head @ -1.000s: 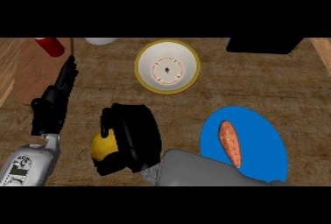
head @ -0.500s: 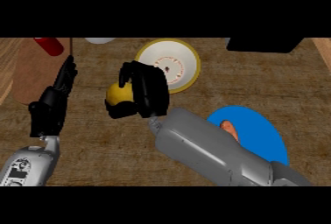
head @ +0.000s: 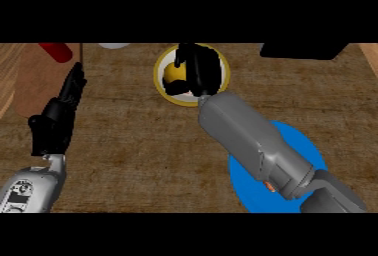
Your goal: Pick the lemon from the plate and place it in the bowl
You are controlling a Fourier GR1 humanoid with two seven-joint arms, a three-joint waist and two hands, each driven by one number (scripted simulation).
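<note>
The lemon (head: 174,73) is clasped in the right hand (head: 199,70) over the bowl (head: 168,97); the left hand (head: 59,117) is held open.

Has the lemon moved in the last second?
Yes. The right hand carried the lemon away from the blue plate, up the view, to over the bowl.

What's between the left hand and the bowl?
Only bare counter between left hand and bowl, head view. Right hand holds lemon at the bowl.
</note>
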